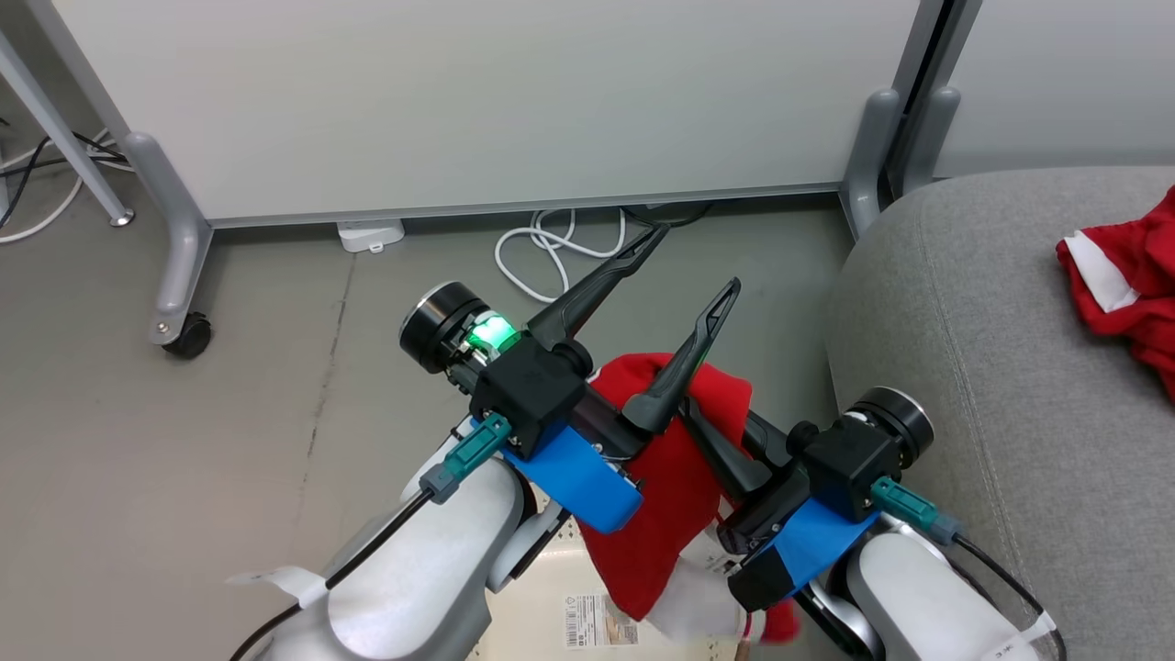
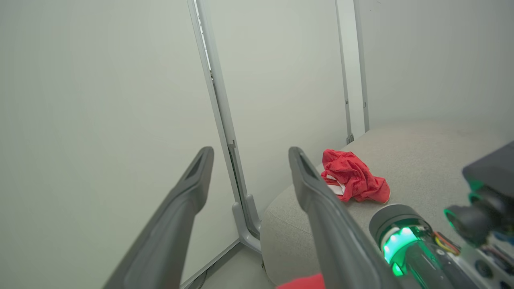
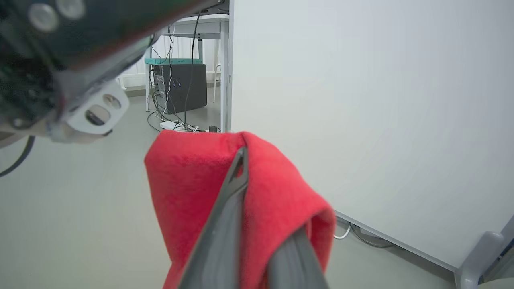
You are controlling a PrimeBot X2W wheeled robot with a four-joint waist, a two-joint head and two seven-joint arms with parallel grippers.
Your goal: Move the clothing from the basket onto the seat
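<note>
One red garment of the clothing point(image 1: 661, 487) hangs over the floor, draped across my right gripper point(image 3: 247, 172), which is shut on it. In the head view the right gripper point(image 1: 707, 431) points up-left, its tips buried in the cloth. My left gripper point(image 1: 696, 260) crosses just above it, open and empty, fingers wide apart point(image 2: 249, 154). A second red garment with white trim point(image 1: 1124, 275) lies crumpled on the grey seat point(image 1: 964, 367), also seen in the left wrist view point(image 2: 353, 180). A cream patch with a barcode label point(image 1: 551, 606) between my forearms looks like the basket, otherwise hidden.
White partition panels point(image 1: 477, 101) on grey caster legs point(image 1: 179, 266) stand behind. White cable loops point(image 1: 551, 257) lie on the grey floor by the panel's foot. A dark box and wires point(image 3: 180, 86) sit beyond the panel's edge.
</note>
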